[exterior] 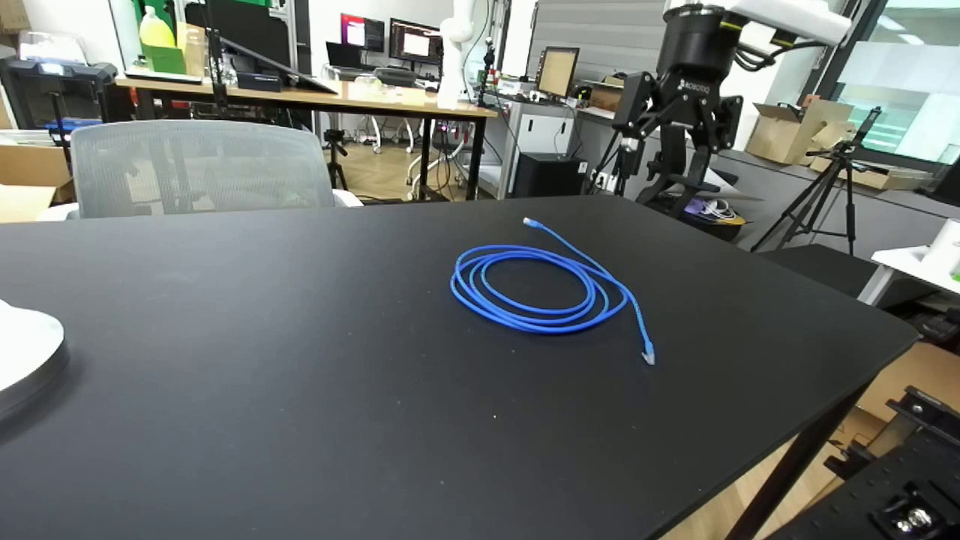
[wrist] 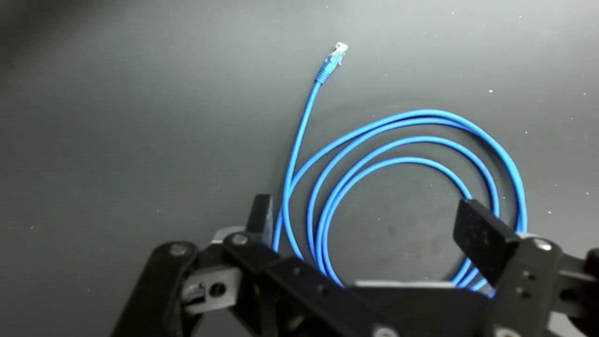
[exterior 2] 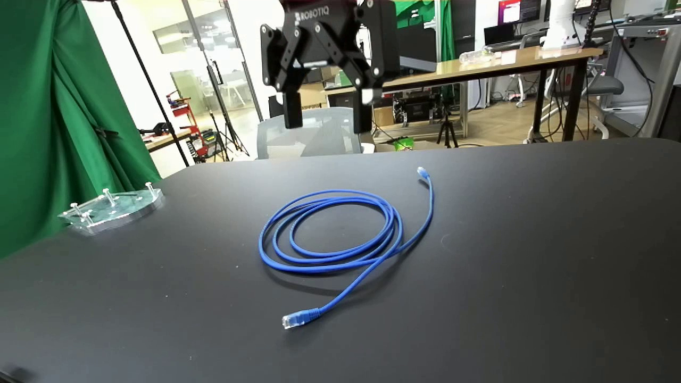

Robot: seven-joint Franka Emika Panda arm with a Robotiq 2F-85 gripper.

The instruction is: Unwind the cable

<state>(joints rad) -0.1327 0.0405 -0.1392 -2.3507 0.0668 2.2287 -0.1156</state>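
Note:
The bright blue cable lies in several loose round loops on the black table. It also shows in an exterior view and in the wrist view. One plug and another plug extend outside the loops, at the cable's two ends. In the wrist view a single plug shows above the loops. My gripper is open and empty, raised above the table and apart from the cable. In the wrist view its fingers hide the lower part of the loops.
A clear plate with upright screws stands at the table's side. A white rounded object sits at the frame's left edge. A grey mesh chair stands against the table's far edge. The table's side edge runs down the right of an exterior view.

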